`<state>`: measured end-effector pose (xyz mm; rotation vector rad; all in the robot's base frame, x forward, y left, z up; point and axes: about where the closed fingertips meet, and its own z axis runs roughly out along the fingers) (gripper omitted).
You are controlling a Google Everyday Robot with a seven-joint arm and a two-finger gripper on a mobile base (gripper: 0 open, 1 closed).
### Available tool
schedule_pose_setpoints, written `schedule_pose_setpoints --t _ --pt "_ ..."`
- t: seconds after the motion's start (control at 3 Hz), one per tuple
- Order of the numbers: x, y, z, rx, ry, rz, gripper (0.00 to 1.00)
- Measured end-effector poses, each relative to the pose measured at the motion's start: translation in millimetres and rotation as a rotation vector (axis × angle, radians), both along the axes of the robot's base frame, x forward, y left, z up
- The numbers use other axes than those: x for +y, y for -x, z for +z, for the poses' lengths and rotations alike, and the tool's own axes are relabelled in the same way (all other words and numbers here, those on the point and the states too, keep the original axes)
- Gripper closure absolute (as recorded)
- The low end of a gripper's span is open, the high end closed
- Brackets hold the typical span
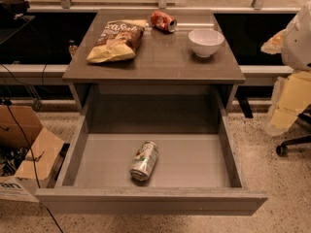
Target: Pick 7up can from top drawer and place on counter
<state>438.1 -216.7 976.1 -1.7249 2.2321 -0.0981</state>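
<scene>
Lying on its side, the 7up can (144, 160) is resting on the floor of the top drawer (150, 201), close to the front panel and about mid-width, with its shiny end pointing toward the front. The drawer is standing pulled out under the counter (160, 62). The gripper is showing at the right edge of this view, and it is fully open. The counter is holding a chip bag (116, 40) at left, a red can (163, 21) lying at the back and a white bowl (205, 42) at right. Risks, as a judgement: the sideways can is probably going to roll if nudged off-centre. An arm reaching in could be clipping the drawer front or the counter's overhanging edge. A careless set-down could be knocking the bowl or the red can.
</scene>
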Motion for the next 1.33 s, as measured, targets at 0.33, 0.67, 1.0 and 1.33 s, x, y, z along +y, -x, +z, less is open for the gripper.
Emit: schedule_pose_setpoints --t 0.33,0.67,1.0,1.33 --pt "0.0 0.0 0.0 0.000 0.000 0.000 0.00" --pt "20.2 -5.4 -9.4 0.007 -0.073 0.021 0.00" --pt "60.3 -15.6 -26.8 0.015 -0.180 0.080 0.00" --pt "120.8 -36.6 -55.3 0.028 -0.291 0.213 0.00"
